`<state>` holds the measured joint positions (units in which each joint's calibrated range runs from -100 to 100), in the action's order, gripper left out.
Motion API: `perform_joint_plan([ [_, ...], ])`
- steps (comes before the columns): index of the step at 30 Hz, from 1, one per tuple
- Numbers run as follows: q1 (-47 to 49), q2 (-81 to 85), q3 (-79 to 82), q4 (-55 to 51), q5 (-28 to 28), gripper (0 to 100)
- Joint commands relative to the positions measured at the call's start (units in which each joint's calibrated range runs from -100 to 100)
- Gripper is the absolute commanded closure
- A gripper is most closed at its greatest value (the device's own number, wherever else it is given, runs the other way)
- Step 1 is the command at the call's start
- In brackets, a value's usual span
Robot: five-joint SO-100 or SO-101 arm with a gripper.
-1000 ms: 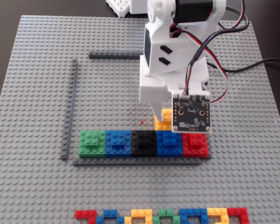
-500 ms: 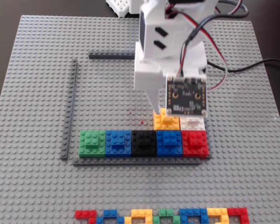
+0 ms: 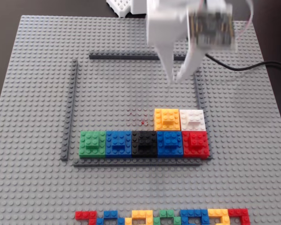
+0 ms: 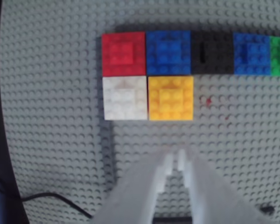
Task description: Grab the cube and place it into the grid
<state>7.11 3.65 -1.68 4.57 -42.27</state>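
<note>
In the fixed view, going left to right, the left strip of the grid [image 3: 72, 108] ran down the grey studded baseplate [image 3: 33, 93], with the far strip across the top and the near strip under a row of blocks. That row sat just inside the near strip: a green block [image 3: 92, 143], a blue block [image 3: 118, 143], a black block [image 3: 144, 143], a second blue block [image 3: 170, 143] and a red block [image 3: 195, 143], each touching the next. The cube [image 3: 167, 119] sat inside the grid, directly behind the second blue block and touching it, with a white block [image 3: 192, 119] touching its right side, behind the red one. Along the near edge of the baseplate lay a band of small flat coloured bricks [image 3: 161, 217].

My tool [image 3: 176, 78] hung above the far right part of the grid, well apart from the cube and holding nothing; motion blurred it there. In the wrist view the order was mirrored: red block [image 4: 123, 53] and white block [image 4: 125, 97] at left, the cube [image 4: 171, 98] next to the white one, below a blue block [image 4: 168, 52]. My tool [image 4: 174, 161] showed its fingertips nearly together, only a thin gap between them, empty.
</note>
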Motion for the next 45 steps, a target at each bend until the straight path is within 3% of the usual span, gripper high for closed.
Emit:
perform_joint_plan([
  [1,1.0,13.4,2.8,-0.4,-0.6,100],
  [17,-2.1,55.0,30.2,3.7,-4.7,100],
  [20,-2.4,62.0,37.3,6.3,-4.0,100],
  [25,-2.4,75.5,54.7,12.5,-7.8,100],
  [37,-4.1,96.4,79.2,17.8,-3.9,100],
  [45,-4.1,96.4,90.7,19.4,-3.0,100],
])
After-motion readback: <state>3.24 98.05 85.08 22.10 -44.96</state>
